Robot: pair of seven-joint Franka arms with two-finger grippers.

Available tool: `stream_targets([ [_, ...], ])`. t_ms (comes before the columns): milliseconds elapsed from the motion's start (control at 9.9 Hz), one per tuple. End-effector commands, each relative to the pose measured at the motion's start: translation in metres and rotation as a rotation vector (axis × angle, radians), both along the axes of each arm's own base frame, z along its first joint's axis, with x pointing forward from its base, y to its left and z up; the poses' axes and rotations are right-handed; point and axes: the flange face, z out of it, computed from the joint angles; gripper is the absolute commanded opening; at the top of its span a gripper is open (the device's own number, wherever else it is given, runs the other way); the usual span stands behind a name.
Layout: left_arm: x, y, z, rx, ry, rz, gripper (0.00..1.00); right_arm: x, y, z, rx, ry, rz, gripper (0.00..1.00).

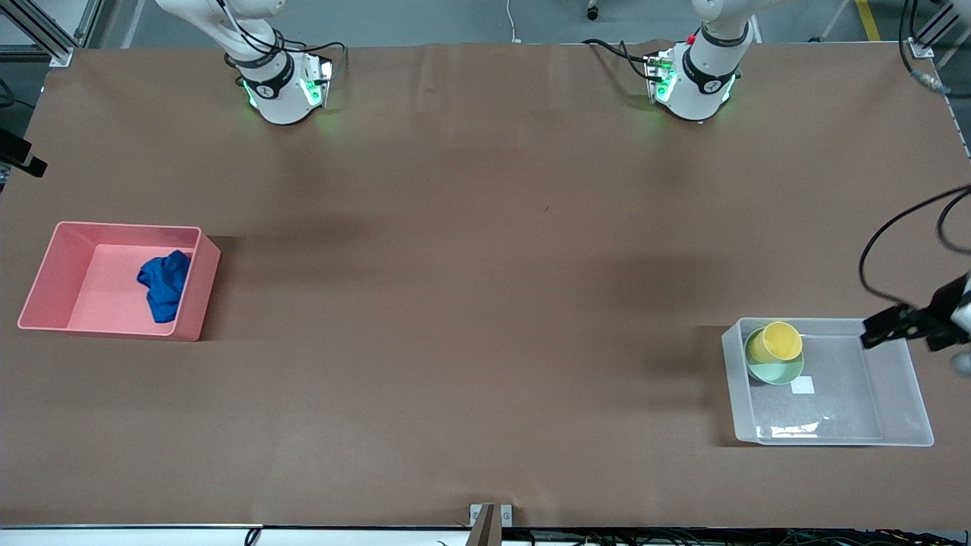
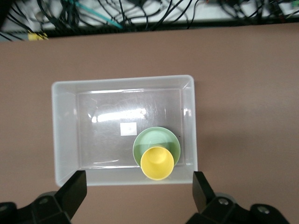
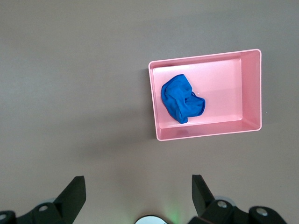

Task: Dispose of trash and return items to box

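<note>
The clear box (image 1: 906, 394) sits on the brown counter (image 1: 470, 303) at the left arm's end, close to the counter edge nearest the front camera. Inside it, in the corner farthest from the front camera and toward the right arm's end, the mint-green bowl (image 1: 777, 373) rests on the box floor. The yellow cup (image 1: 781, 341) stands in the bowl, mouth up, leaning against the bowl's rim and touching it. A white square sticker (image 1: 802, 385) shows on the box floor just beside the bowl.

The pink bin (image 1: 45, 280) sits well apart from the clear box, at the right arm's end of the counter. The blue cloth rag (image 1: 164, 284) lies crumpled on the bin's floor, against the bin wall that faces the clear box.

The left tool (image 2: 140, 191) hangs above the clear box's rim, over the wall farthest from the front camera; its two fingers (image 2: 74, 189) are spread wide apart with nothing between them. In the front view, only part of it shows at the picture's edge.

The right tool (image 3: 139, 193) is mostly out of the front view. Its wrist view shows it high over bare counter beside the pink bin, fingers (image 3: 74, 196) spread wide and holding nothing.
</note>
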Motion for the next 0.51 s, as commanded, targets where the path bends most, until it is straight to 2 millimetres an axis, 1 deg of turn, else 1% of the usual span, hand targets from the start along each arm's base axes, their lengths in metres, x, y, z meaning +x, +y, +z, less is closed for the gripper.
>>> stream_targets([
  [0,-0.041,-0.036,0.045,0.003,0.023,-0.023,1.00,-0.004,-0.001,0.001,-0.007,-0.002,0.000,1.00],
  [202,-0.077,-0.069,0.077,0.017,0.097,0.015,1.00,-0.004,-0.001,0.001,-0.007,-0.002,-0.001,1.00],
  [303,-0.094,-0.079,0.093,0.032,0.111,0.039,1.00,-0.004,-0.001,0.002,-0.007,-0.004,0.000,1.00],
  [404,-0.106,-0.093,0.101,0.036,0.128,0.023,1.00,-0.004,-0.001,0.002,-0.007,-0.004,0.000,1.00],
])
